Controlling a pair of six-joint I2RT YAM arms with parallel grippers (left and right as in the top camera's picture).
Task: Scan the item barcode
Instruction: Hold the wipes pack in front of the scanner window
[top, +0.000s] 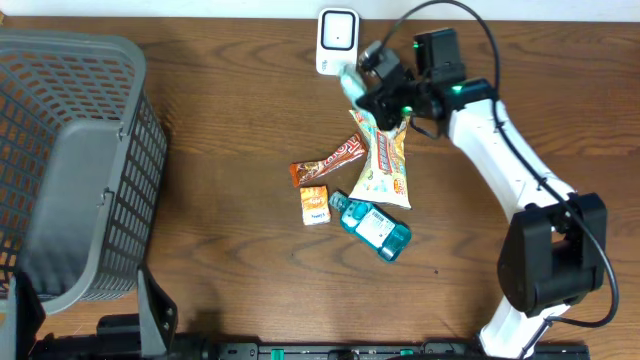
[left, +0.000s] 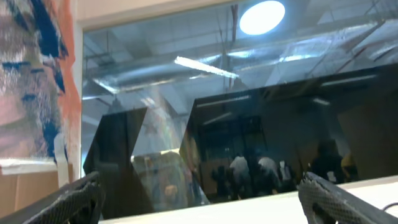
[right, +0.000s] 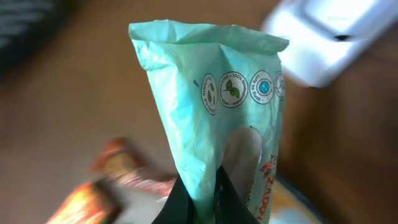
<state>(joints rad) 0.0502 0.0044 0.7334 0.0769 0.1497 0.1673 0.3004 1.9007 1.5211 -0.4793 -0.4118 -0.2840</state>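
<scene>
The right gripper (right: 198, 200) has its jaws pinched tight on a mint-green pouch (right: 211, 93), holding it above the table just beside the white scanner (top: 337, 40). The left gripper (left: 205, 198) points up towards the ceiling, jaws spread wide with nothing between them.

Overhead: straight down on brown wooden table (top: 220, 120). Right wrist: close on pale green plastic pouch (right: 211, 93), shared with overhead. Left wrist: up at dark glass panes (left: 280, 143).
</scene>
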